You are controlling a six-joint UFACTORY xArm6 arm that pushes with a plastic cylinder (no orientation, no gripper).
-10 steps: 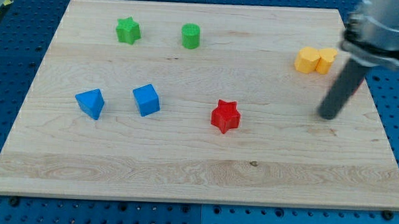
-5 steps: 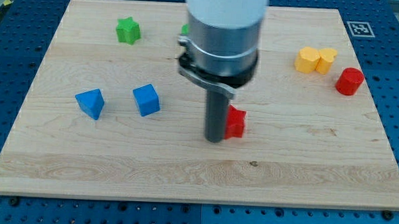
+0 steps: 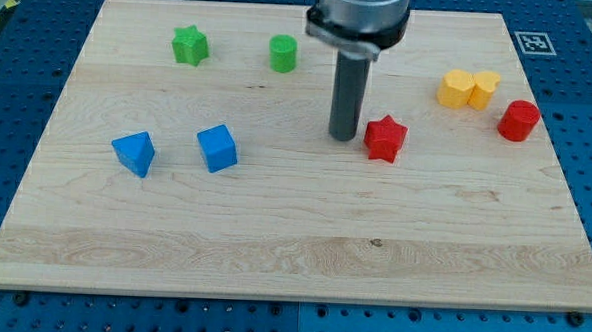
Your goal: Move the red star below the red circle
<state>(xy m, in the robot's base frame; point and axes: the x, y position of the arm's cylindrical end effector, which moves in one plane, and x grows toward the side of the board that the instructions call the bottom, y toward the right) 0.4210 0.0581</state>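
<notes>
Camera view, only one avail.

Wooden board (image 3: 273,245) on blue pegboard. My tip (image 3: 343,138) down on board, just left of red star (image 3: 385,138), narrow gap or barely touching — can't tell which. No gripper on rod, so nothing clenched or grasped; plain pusher only.

Red star near board centre-right, well left of red circle (image 3: 518,120), which sits at view's right edge of board. Yellow blocks (image 3: 468,88), two touching, up-left of red circle; shapes hard to make out, right one maybe heart. Green star (image 3: 189,45) and green cylinder (image 3: 283,53) near view's top. Two blue blocks at view's left: blue cube (image 3: 217,148) and blue block (image 3: 134,152), angular, exact shape unclear.

Step in hand, by judgement: mid-push, star part way to goal, not yet below circle. Next move calls for push toward view's right and somewhat down, ending under red circle; tip prob needs to sit on star's upper-left side for that line. Risk: star slipping off rod, or nudging circle if run too high.

Star orientation: one point roughly toward view's top, five-armed, no real long axis.
</notes>
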